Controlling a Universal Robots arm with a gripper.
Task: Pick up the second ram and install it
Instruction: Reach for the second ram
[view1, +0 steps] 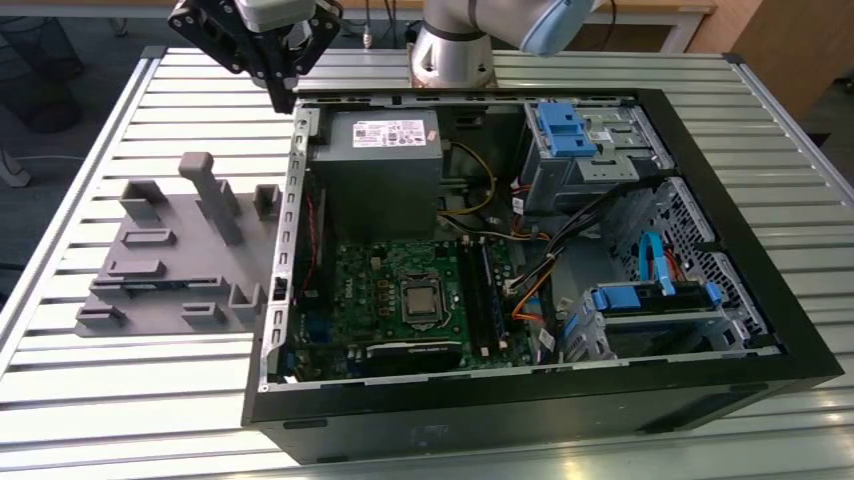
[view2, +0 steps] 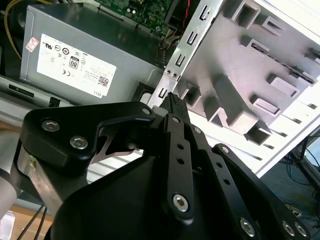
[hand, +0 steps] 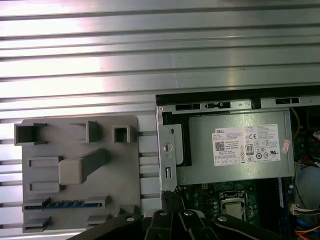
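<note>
While the ram (hand: 65, 204) sits on edge in a slot of the grey holder (hand: 75, 145), we judge that no part of the task is done: it has not been lifted, and the seating in the motherboard (view1: 380, 285) is all to do. In the first wrist view only its blue top edge shows above the slot.

The holder lies on the bench (view1: 120, 400) toward the exterior view's left edge, just beside the open case (view1: 534, 400). The case takes up the middle of the bench. The ram's slot is in the part of the holder toward the near edge of the bench.

The arm (view1: 454, 45) reaches in from the far edge. Its jaws hang above the case's far corner on the exterior view's left, near the power supply (view1: 380, 170) and well apart from the ram. In the exterior view and the second wrist view the jaws look drawn together, with nothing between them.

The long black slots beside the processor socket are too dim for us to say whether a stick already stands in one.
</note>
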